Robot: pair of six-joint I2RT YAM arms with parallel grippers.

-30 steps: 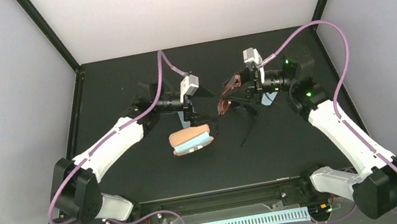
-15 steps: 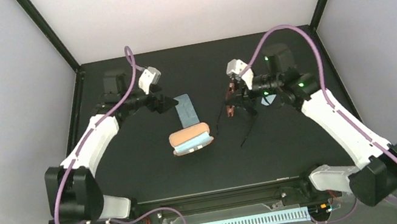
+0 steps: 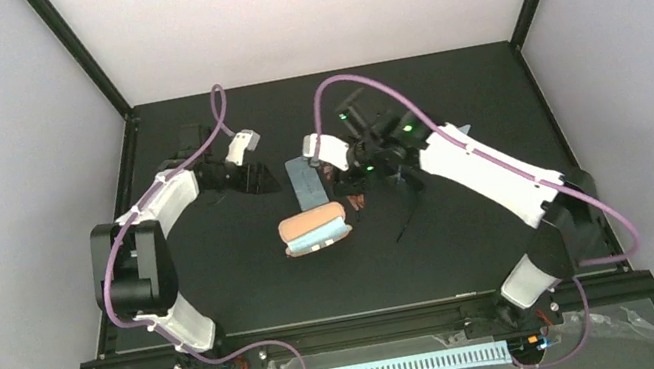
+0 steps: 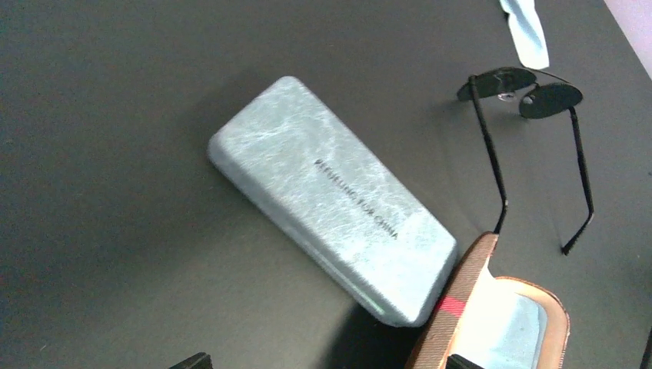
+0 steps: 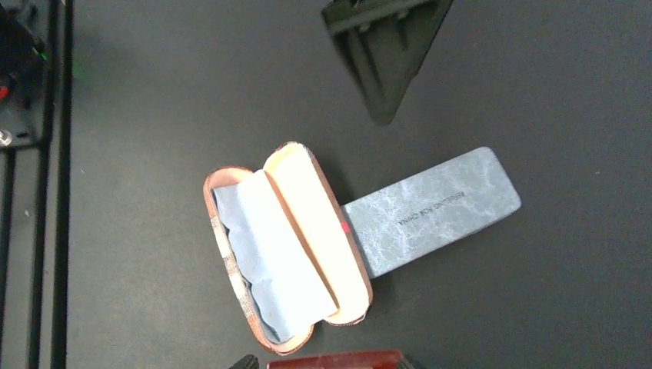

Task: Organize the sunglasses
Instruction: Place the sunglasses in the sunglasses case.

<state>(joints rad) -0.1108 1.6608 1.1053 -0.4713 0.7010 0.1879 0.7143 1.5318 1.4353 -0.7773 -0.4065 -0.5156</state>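
The reddish-brown sunglasses point(image 5: 338, 360) are clamped in my right gripper point(image 5: 330, 363), which hangs just right of the open tan case point(image 5: 284, 246); a light blue cloth point(image 5: 269, 261) lies inside that case. From above, the same sunglasses point(image 3: 358, 201) hang below the right gripper point(image 3: 349, 186). The black sunglasses point(image 4: 530, 100) lie unfolded on the table, right of the cases. My left gripper point(image 4: 327, 365) is open and empty, just short of the shut blue-grey case point(image 4: 334, 204). From above the left gripper point(image 3: 264, 183) sits left of that case.
The blue-grey case point(image 3: 305, 180) touches the tan case point(image 3: 316, 229) at one end. A second light blue cloth point(image 4: 527, 31) lies beyond the black sunglasses point(image 3: 406, 211). Black frame posts stand at the table's back corners.
My left arm has pulled back to the left from above the tan case, uncovering the blue-grey case. My right gripper has carried the reddish-brown sunglasses left, up to the tan case.
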